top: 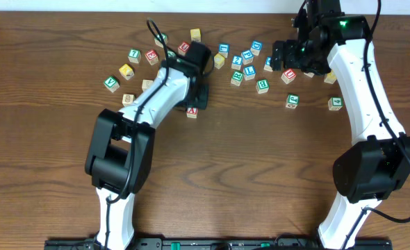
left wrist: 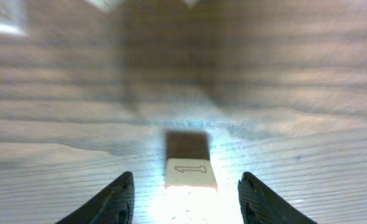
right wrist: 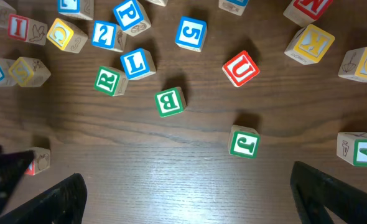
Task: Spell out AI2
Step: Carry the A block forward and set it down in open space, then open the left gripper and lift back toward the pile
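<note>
A wooden block with a red A [top: 192,110] on top rests on the table just in front of my left gripper [top: 201,97]. In the left wrist view this block [left wrist: 190,171] lies between the fingers [left wrist: 120,196], with a gap on each side, and the gripper [left wrist: 185,182] is open. My right gripper [top: 288,55] hovers open over the scattered blocks at the back right and holds nothing [right wrist: 186,186]. Below it lie a blue 5 block [right wrist: 104,34] and a red U block [right wrist: 18,27].
Loose letter and number blocks lie across the back of the table: green B [right wrist: 170,102], red U [right wrist: 240,68], green J [right wrist: 244,143], green 4 [right wrist: 364,151], blue 5 [right wrist: 191,33]. A smaller group with a green V [top: 111,84] lies at the back left.
</note>
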